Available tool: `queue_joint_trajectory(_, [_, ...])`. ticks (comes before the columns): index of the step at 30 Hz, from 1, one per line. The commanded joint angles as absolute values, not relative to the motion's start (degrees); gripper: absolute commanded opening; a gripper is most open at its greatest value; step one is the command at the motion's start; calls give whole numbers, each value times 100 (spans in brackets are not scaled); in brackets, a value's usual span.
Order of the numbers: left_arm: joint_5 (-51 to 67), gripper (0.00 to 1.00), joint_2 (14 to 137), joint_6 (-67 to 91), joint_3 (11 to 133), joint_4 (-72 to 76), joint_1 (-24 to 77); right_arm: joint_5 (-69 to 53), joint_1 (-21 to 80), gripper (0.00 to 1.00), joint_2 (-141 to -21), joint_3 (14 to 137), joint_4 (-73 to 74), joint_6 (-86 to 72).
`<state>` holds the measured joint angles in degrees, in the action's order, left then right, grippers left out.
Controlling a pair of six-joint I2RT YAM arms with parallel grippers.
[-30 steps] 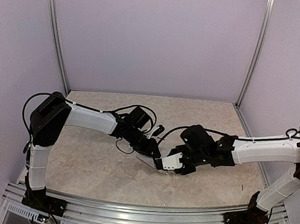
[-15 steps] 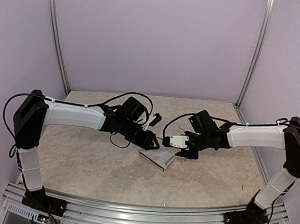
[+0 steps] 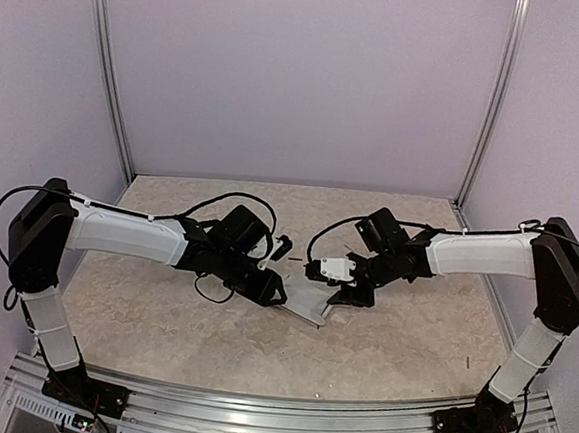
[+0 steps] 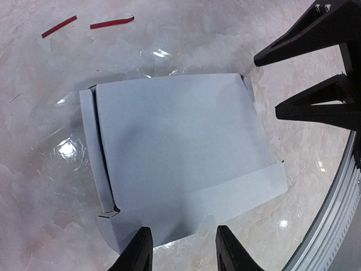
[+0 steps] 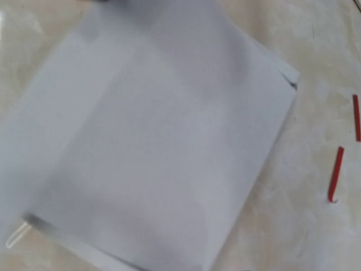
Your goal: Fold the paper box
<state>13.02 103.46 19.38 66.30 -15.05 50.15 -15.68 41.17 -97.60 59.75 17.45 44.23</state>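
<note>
Pale grey-white thin-card paper box [image 4: 175, 152] lies flat and folded on beige marbled table [image 4: 169, 34], narrow flap along one edge. Fingers apart on left gripper [image 4: 183, 251] and right gripper [image 4: 268, 84].

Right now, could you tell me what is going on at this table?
Two robot arms are working on folding a paper box. It lies flat on the table, with narrow flaps showing along its edges. The left gripper hovers open over one edge, and the right gripper sits open at the other side. Neither holds the card. Two small red strips lie on the table nearby.
</note>
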Motion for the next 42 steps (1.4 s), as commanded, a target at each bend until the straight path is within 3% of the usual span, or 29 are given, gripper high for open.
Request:
queue_joint_trajectory(1, [1161,38,10338,1973,6635,-1470,5063,-1925,3989,43,-9922,6332,1982,4203])
queue_joint_trajectory(12, [1014,37,10769,1820,6776,-1735,5063,-2102,3949,41,-11081,7430,2431,3683])
queue_joint_trajectory(27, [402,38,10428,1897,6719,-1476,5119,-2105,3947,36,-11555,7517,2761,2841])
queue_joint_trajectory(36, [-459,42,9416,790,5540,-66,6316,-2290,3947,35,-11701,7424,2887,2013])
queue_joint_trajectory(42, [-1755,43,10268,159,6215,-455,7012,-2204,3953,34,-11817,7491,2879,1926])
